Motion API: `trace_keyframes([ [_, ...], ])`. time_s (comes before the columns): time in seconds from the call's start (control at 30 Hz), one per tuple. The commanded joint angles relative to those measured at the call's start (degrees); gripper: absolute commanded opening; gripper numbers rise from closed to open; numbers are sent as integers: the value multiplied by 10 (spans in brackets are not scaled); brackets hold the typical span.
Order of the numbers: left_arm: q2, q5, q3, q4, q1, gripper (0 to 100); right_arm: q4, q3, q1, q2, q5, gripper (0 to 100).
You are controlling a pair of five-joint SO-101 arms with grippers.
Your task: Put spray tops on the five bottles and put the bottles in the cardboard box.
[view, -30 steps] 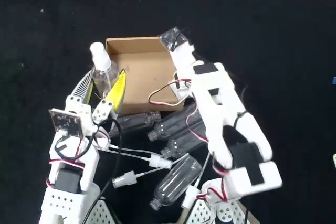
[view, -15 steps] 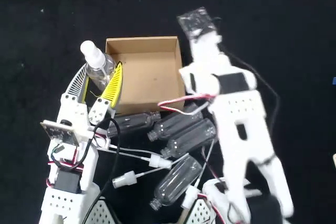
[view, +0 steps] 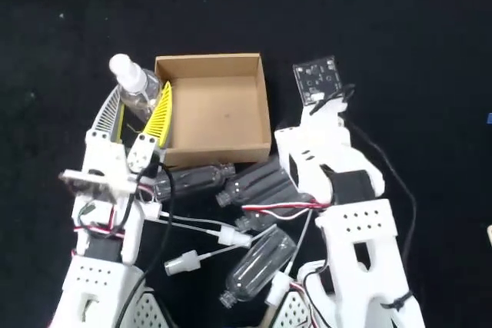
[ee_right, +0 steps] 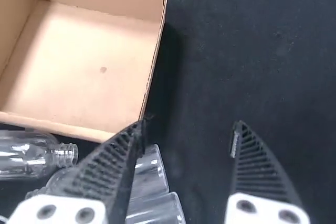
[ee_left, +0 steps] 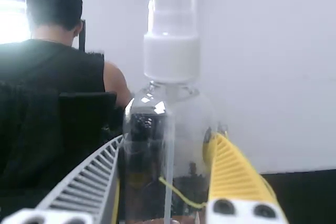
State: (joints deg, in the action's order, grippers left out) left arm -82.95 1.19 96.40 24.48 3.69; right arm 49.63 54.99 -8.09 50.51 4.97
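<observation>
My left gripper is shut on a clear bottle fitted with a white spray top, held just left of the open cardboard box. In the left wrist view the bottle stands between the grey and yellow fingers. My right gripper is open over the black table, beside the box's wall. Several capless bottles lie in front of the box. Four loose spray tops lie nearer the arm bases.
The right arm stands right of the box, with its wires draped over the lying bottles. One bottle lies near the arm bases. Black table cloth stretches to the right and behind the box.
The right arm has swung from over the box's right edge out to the right and drawn back. My left gripper has carried the capped bottle a little left and farther away.
</observation>
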Motion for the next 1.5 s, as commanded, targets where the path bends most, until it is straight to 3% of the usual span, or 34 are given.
trace_keyframes([
  [0.0,156,4,-69,74,-7,134,-42,14,8,6,-4,243],
  [0.17,346,4,-155,130,-7,134,-97,57,10,-6,-4,243],
  [0.4,573,4,-227,331,-2,134,-137,87,10,-7,-4,243],
  [0.87,958,4,-421,535,-7,134,-138,87,10,-7,-4,243],
  [1.13,1085,4,-509,549,-8,134,-138,87,10,-7,-3,243],
  [1.47,1104,4,-515,538,-27,134,-138,87,10,-7,-1,243],
])
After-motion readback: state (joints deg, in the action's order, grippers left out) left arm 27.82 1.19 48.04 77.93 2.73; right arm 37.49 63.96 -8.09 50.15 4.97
